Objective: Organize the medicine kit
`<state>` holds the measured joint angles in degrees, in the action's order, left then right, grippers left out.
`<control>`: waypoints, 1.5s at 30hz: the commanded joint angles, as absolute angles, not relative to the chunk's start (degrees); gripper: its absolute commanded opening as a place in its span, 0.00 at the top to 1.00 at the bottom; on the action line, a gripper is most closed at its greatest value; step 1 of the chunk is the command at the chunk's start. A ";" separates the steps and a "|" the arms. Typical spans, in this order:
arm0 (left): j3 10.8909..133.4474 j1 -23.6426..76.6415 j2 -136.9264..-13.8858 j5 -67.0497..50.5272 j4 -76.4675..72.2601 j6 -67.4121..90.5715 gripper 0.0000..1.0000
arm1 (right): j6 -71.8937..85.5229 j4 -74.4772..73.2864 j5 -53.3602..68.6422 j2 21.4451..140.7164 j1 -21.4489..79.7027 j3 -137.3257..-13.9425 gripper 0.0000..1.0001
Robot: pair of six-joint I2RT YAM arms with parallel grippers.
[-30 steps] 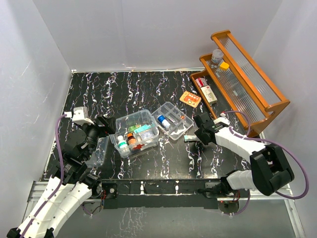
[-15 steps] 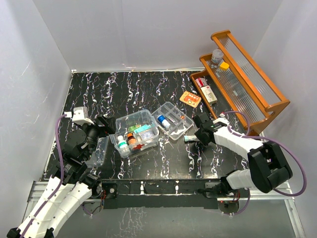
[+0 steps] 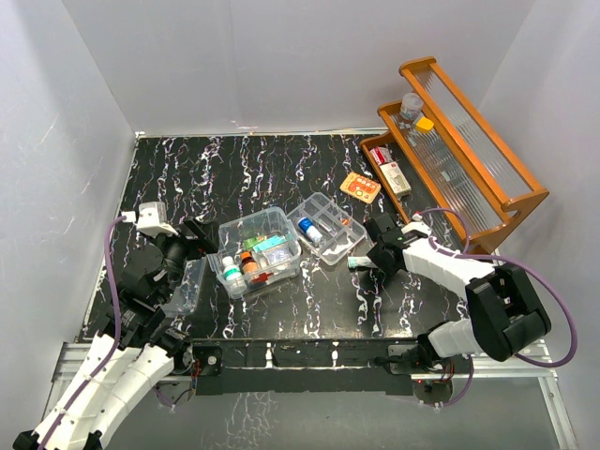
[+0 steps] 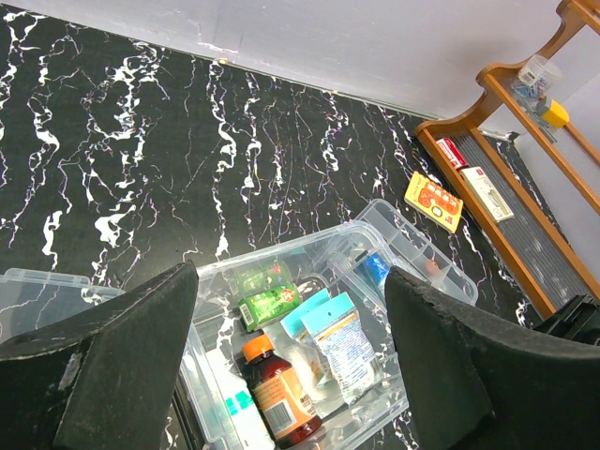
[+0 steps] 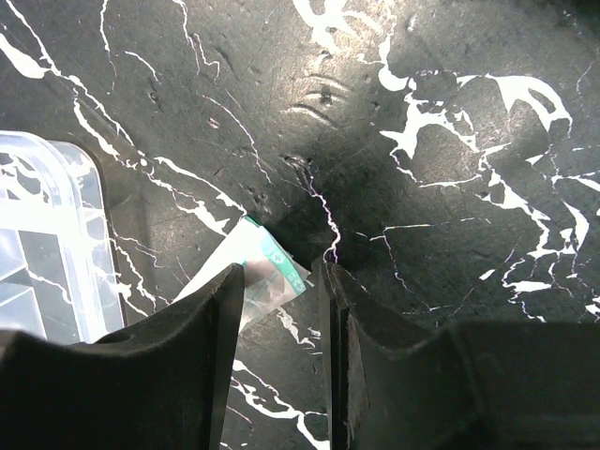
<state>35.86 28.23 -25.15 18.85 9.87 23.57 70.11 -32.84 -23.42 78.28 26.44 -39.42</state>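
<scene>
Presently we logged: sachet [image 5: 272, 272] on desk [image 5: 422, 112]; right gripper [image 5: 281, 281] narrow astride it, grip uncertain; left gripper [image 4: 291, 281] wide. Pickup step, we judged; next needed firm closure, then medicine kit [image 3: 251, 219].

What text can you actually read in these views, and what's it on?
None legible.
Orange packet on the table: print too small.
Amber bottle label in the medicine kit: blurred.
Green bottle, sachet: blurred.
Boxes on the wooden rack: too small.
Green-and-white packet: blurred.

Lab booth: white walls [image 3: 281, 56], marbled table [image 3: 234, 169]
</scene>
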 commanded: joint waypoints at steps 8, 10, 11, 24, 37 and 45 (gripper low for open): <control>36.04 28.21 -24.87 19.60 9.23 23.20 0.20 | 69.52 -29.71 -22.33 79.44 26.06 -40.26 0.67; 36.04 28.25 -24.87 19.60 9.23 23.20 0.20 | 69.37 -29.01 -22.24 79.26 26.08 -40.10 0.72; 36.04 28.22 -24.87 19.64 9.29 23.19 0.20 | 69.28 -28.81 -22.31 79.01 26.10 -40.00 0.75; 36.14 28.19 -24.79 19.69 9.32 23.20 0.20 | 64.46 -26.77 -22.58 71.10 25.83 -39.52 1.00; 36.13 28.20 -24.61 19.69 9.29 23.25 0.20 | 49.90 -20.13 -15.81 64.95 25.79 -44.66 1.00; 36.15 28.20 -24.61 19.69 9.32 23.25 0.20 | 45.14 -15.99 -6.29 66.42 25.79 -48.10 1.00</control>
<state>35.86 28.23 -25.12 19.03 9.87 23.57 48.60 -21.47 -11.11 66.35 26.06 -44.62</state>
